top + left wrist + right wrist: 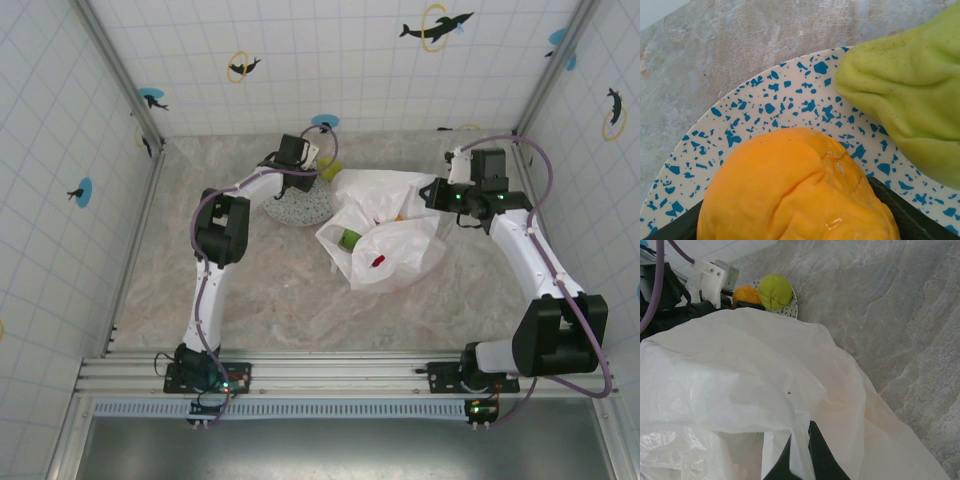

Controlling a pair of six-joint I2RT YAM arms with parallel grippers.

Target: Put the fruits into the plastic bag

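Nearest me, the crinkled white plastic bag (385,235) already holds a green round fruit (351,238) and a small red fruit (378,261). My right gripper (802,450) is pinched on its rim, presumably to keep the mouth up. Beyond, my left gripper (312,165) straddles an orange citrus-like fruit (795,190) on the blue-speckled round plate (790,100). I cannot tell whether it grips yet.
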